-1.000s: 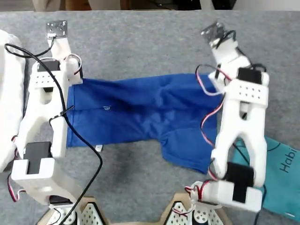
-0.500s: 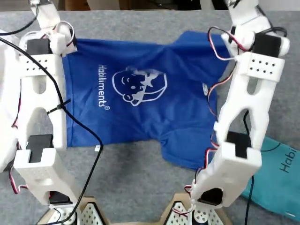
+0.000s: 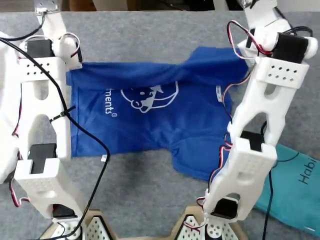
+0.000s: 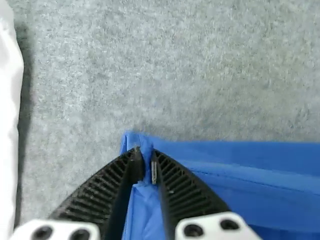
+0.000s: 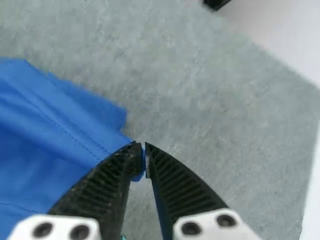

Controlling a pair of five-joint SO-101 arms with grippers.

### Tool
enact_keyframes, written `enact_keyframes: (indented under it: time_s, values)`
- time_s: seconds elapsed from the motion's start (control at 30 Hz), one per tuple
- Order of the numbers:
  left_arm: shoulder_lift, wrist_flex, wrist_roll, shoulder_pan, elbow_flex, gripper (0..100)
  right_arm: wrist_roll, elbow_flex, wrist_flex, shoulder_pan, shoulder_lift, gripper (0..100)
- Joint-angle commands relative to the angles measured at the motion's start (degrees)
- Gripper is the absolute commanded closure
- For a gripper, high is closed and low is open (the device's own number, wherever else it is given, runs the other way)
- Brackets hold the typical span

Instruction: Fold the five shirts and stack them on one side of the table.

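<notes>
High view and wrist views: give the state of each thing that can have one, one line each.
Blue shirt: print up, far edge lifted and folded over.
Left gripper: shut on the blue shirt.
Right gripper: shut on the blue shirt.
Teal shirt: lying flat, partly hidden.

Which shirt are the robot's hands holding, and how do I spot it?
Find the grey table and look at its middle. The blue shirt lies there, its far edge pinched by the left hand and the right hand. Unlike the teal shirt nearby, it's bright blue with a white cartoon face.
</notes>
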Motion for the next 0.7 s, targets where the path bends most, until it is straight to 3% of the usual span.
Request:
enact_keyframes:
  time_s: [0.0, 0.33, 0.67]
  values:
    - [-0.66, -2.55, -0.53, -0.18, 6.68, 98, 0.35, -2.15, 1.23, 0.66, -0.22, 99.4]
    - [-12.44, -18.11, -1.05, 3.16, 33.49, 98, 0.70, 21.85, 0.09, 0.66, -9.98, 99.4]
    - [-20.18, -24.35, -4.92, 0.09, 49.41, 98, 3.08, 51.47, -9.67, 1.98, -24.84, 99.4]
